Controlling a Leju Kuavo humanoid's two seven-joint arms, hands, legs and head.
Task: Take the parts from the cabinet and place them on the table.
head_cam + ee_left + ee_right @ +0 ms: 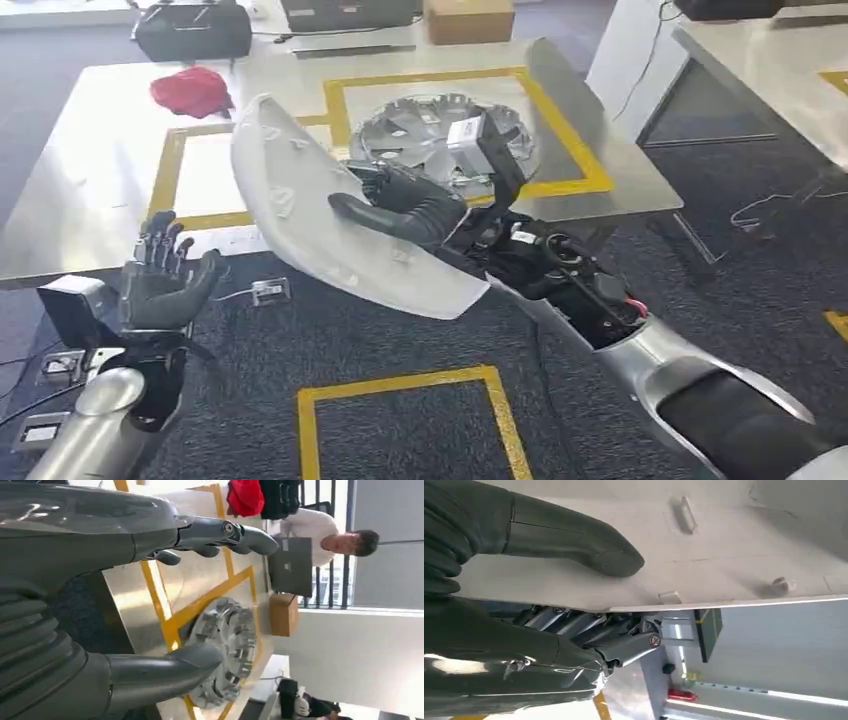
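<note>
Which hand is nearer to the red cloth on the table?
Left. The left hand hangs open at the table's near edge, on the same side as the red cloth. The right hand grips the white panel farther across, by the hubcap.

On the surface (90, 190), bare room lies at 9 o'clock of the hubcap (420, 130); a red cloth (192, 90) sits at 10 o'clock.

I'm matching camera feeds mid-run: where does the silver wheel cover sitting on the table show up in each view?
Head view: wheel cover lies inside the yellow tape square, partly behind the white panel held by the right hand.
Left wrist view: wheel cover beyond the left hand, same tape square.
Right wrist view: not in it.
Shared landmark: the yellow tape square.
</note>
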